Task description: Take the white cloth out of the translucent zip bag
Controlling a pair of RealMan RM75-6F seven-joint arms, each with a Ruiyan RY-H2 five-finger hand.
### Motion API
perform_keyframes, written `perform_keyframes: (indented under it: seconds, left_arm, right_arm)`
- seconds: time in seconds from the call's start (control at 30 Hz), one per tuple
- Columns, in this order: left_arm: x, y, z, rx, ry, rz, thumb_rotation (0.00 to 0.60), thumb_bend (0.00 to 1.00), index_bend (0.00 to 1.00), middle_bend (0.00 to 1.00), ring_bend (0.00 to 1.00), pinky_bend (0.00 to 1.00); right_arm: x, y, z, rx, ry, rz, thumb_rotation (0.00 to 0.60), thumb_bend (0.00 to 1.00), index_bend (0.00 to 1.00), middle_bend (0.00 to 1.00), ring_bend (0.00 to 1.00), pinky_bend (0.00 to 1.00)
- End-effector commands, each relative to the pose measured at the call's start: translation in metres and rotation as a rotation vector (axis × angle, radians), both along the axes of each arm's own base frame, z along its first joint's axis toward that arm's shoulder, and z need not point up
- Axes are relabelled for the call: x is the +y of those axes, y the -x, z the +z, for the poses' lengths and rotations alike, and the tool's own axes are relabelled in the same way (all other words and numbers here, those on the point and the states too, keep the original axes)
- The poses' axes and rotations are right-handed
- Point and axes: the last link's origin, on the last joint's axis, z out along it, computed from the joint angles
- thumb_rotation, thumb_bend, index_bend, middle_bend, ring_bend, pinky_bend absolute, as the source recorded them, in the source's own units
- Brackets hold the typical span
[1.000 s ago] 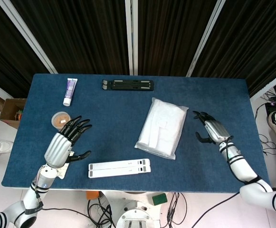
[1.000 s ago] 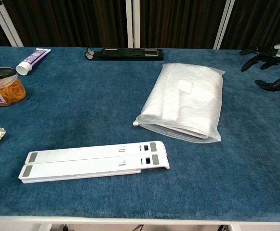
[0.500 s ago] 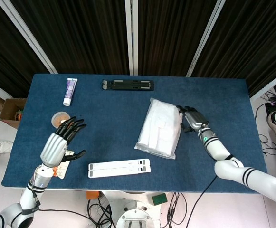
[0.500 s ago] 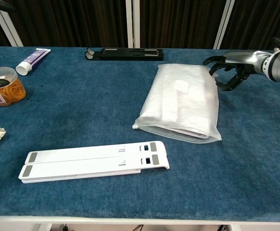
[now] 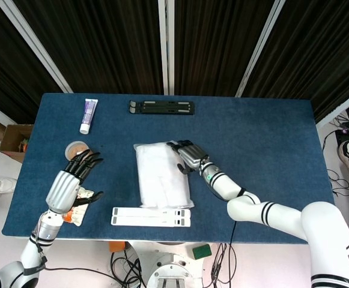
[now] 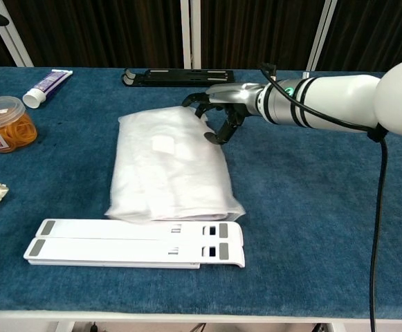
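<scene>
The right robot hand (image 6: 218, 114) rests its curled fingers on the far edge of the zip bag (image 5: 161, 175), which lies on the counter (image 5: 270, 138) with the white cloth (image 6: 166, 162) inside, while the left robot hand (image 5: 72, 183) hangs open, and next the right hand keeps pushing the bag to the left.

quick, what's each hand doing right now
Left hand: open, fingers spread, holding nothing.
Right hand: fingers curled on the far right edge of the zip bag; real grip cannot be told.
</scene>
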Motion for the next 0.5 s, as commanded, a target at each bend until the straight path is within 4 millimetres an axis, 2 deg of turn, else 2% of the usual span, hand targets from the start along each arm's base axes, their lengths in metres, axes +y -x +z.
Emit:
perform_keyframes:
  seconds: [0.03, 0.17, 0.3, 0.5]
  left_arm:
    - [-0.002, 0.001, 0.001, 0.003, -0.003, 0.003, 0.6, 0.15, 0.17, 0.13, 0.06, 0.16]
    - [-0.005, 0.004, 0.002, -0.002, -0.004, 0.013, 0.6, 0.15, 0.17, 0.13, 0.06, 0.16]
    - [-0.005, 0.004, 0.001, -0.01, 0.003, 0.013, 0.6, 0.15, 0.17, 0.13, 0.06, 0.16]
    - [-0.006, 0.002, 0.0, -0.006, 0.006, 0.001, 0.6, 0.15, 0.17, 0.13, 0.06, 0.16]
  right_arm:
    - [0.012, -0.025, 0.004, -0.073, 0.03, 0.085, 0.6, 0.52, 0.0, 0.19, 0.0, 0.0]
    - [0.04, -0.03, 0.019, -0.119, 0.069, 0.223, 0.6, 0.53, 0.0, 0.2, 0.0, 0.0]
    - [0.078, -0.027, 0.027, -0.143, -0.002, 0.327, 0.6, 0.56, 0.0, 0.22, 0.0, 0.0]
    - [0.11, -0.03, 0.026, -0.17, -0.047, 0.431, 0.6, 0.59, 0.0, 0.23, 0.0, 0.0]
